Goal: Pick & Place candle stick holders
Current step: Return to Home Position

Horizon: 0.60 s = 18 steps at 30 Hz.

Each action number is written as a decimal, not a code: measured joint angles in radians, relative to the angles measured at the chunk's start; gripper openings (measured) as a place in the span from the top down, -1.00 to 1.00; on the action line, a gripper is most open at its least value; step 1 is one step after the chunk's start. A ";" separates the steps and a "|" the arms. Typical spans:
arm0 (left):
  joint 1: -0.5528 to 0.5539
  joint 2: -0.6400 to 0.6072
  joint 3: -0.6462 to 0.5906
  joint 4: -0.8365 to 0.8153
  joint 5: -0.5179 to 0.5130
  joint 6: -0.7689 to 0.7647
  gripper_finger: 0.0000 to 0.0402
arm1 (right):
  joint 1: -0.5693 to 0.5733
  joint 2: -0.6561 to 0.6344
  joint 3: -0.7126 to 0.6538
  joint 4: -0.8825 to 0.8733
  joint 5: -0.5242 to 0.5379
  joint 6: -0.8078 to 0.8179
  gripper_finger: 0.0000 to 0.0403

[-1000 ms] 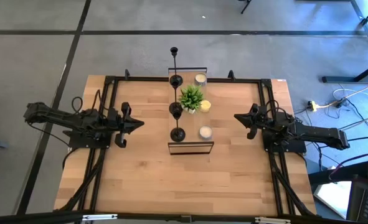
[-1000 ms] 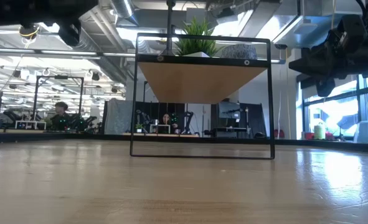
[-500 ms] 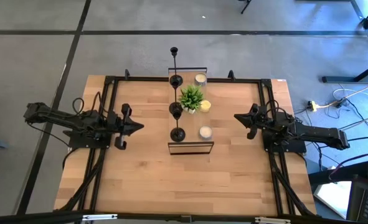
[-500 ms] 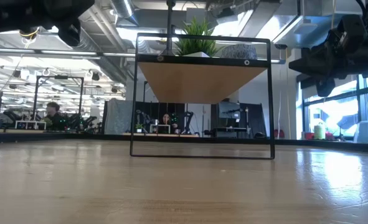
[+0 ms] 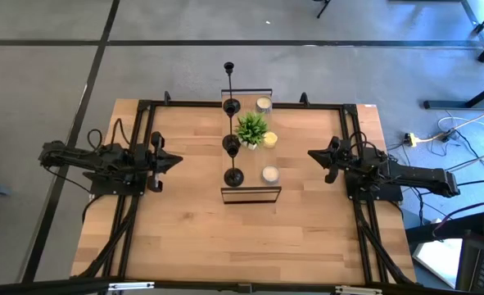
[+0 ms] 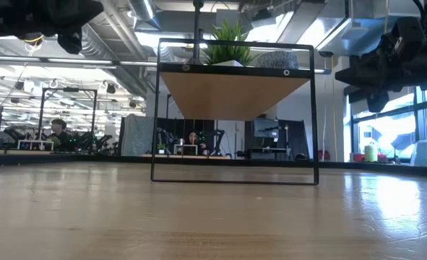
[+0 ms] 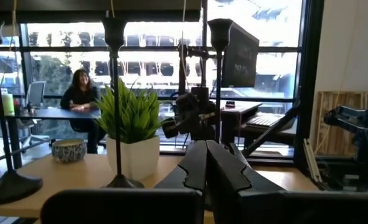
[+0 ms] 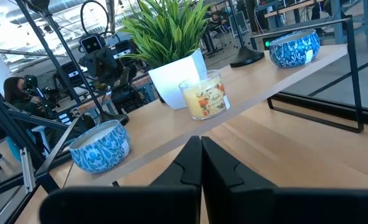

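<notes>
Three black candle stick holders (image 5: 232, 143) stand in a row on their round bases on a raised wooden shelf (image 5: 250, 192) at the table's middle. In the left wrist view their thin rods (image 7: 115, 106) rise beside a green potted plant (image 7: 134, 121). My left gripper (image 5: 178, 161) hovers shut over the table's left side, pointing at the shelf and well short of it. My right gripper (image 5: 310, 154) hovers shut over the right side, also facing the shelf. Both sets of fingers are pressed together with nothing between them (image 7: 205, 168) (image 8: 201, 155).
The shelf's black wire frame (image 6: 235, 180) stands on the table. A yellow candle (image 8: 203, 93) and two blue-patterned candle pots (image 8: 99, 146) share the shelf with the plant (image 5: 251, 129). Bare wooden tabletop (image 5: 250, 238) lies near the front edge. People sit in the room beyond.
My left gripper has drawn back a little toward the table's left edge and rolled about its own axis, staying shut. The candle stick holders and shelf have not moved.
</notes>
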 joint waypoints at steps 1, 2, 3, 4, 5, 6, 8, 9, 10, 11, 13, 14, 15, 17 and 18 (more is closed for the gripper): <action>0.000 -0.015 0.000 -0.016 0.000 -0.003 0.99 | 0.000 0.000 0.000 0.000 0.000 0.000 1.00; 0.000 -0.031 0.000 -0.034 0.000 -0.005 0.99 | 0.000 0.000 0.000 0.000 0.000 0.000 1.00; 0.000 -0.042 0.000 -0.047 0.001 -0.006 0.99 | 0.000 0.000 0.000 0.000 0.000 0.000 1.00; 0.000 -0.052 0.000 -0.058 0.003 -0.006 0.99 | 0.000 0.000 0.000 0.000 0.000 0.000 1.00; 0.000 -0.062 0.000 -0.066 0.004 -0.006 0.99 | 0.000 0.000 0.000 0.000 0.000 0.000 1.00; 0.000 -0.068 0.000 -0.068 0.006 -0.006 0.99 | 0.000 0.000 0.000 0.000 0.000 0.000 1.00; 0.000 -0.079 0.000 -0.079 0.014 -0.003 0.99 | 0.000 0.000 0.000 0.000 0.000 0.000 1.00; 0.000 -0.083 0.000 -0.084 0.018 -0.001 0.99 | 0.000 0.000 0.000 0.000 0.000 0.000 1.00; 0.000 -0.087 0.000 -0.088 0.019 -0.001 0.99 | 0.000 0.000 0.000 0.000 0.000 0.000 1.00; 0.000 -0.091 -0.002 -0.090 0.020 -0.001 0.99 | 0.000 0.000 0.000 0.000 0.000 0.000 1.00; 0.002 -0.099 -0.026 -0.060 0.025 -0.002 0.99 | 0.000 0.000 0.000 0.000 0.000 0.000 1.00; 0.004 -0.104 -0.048 -0.037 0.031 -0.010 0.99 | 0.000 0.000 0.000 0.000 0.000 0.000 1.00; 0.007 -0.109 -0.072 -0.006 0.037 -0.020 0.99 | 0.000 0.000 0.000 0.000 0.000 0.000 1.00; 0.019 -0.119 -0.122 0.057 0.041 -0.052 0.99 | 0.000 0.000 0.000 0.000 0.000 0.000 1.00; 0.025 -0.123 -0.125 0.054 0.040 -0.064 0.99 | 0.000 0.000 0.000 0.001 0.000 0.000 1.00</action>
